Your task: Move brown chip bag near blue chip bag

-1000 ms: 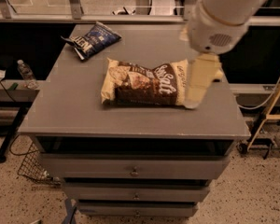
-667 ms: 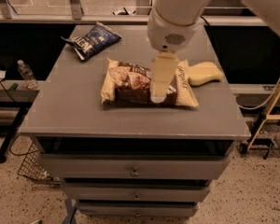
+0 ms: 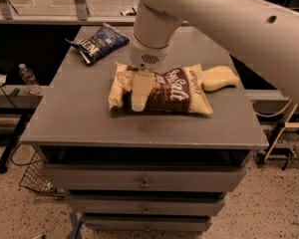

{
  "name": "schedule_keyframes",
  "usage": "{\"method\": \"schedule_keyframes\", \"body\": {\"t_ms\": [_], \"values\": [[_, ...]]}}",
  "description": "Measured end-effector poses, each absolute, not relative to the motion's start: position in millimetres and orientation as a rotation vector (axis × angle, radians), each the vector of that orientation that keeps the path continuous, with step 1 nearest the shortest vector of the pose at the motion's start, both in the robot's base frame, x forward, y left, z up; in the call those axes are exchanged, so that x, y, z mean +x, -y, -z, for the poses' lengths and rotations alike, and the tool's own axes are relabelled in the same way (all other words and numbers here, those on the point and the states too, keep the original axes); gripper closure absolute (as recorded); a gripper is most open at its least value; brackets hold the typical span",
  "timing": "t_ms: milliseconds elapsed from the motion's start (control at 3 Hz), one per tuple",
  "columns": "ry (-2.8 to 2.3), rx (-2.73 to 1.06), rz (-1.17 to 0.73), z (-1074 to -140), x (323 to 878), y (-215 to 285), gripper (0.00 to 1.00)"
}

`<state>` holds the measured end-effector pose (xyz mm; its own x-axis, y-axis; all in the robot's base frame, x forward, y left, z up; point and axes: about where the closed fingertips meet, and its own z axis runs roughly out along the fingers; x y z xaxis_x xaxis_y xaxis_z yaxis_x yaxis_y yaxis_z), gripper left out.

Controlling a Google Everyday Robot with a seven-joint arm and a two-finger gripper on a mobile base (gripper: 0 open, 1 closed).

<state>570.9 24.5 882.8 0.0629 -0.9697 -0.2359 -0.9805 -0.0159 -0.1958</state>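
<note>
The brown chip bag (image 3: 177, 89) lies flat in the middle of the grey cabinet top (image 3: 79, 118), with its dark middle and cream ends showing. The blue chip bag (image 3: 100, 42) lies at the back left of the top, apart from the brown bag. My gripper (image 3: 138, 101) hangs from the white arm (image 3: 154, 31) and points down over the left part of the brown bag, hiding some of it. I cannot tell whether it touches the bag.
A pale yellow rounded object (image 3: 219, 77) lies just right of the brown bag. The cabinet has drawers (image 3: 144, 180) below. A water bottle (image 3: 28, 78) stands on a shelf at the left. A wire basket (image 3: 36, 179) sits on the floor at the lower left.
My arm and gripper have swung left, from over the yellow object at the brown bag's right end to over its left part. The bags have not moved.
</note>
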Motion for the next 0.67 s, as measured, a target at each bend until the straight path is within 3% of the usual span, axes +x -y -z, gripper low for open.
{"method": "schedule_keyframes", "body": {"t_ms": [667], "values": [[-1.963, -1.991, -0.166, -862, 597, -37, 0.65]]}}
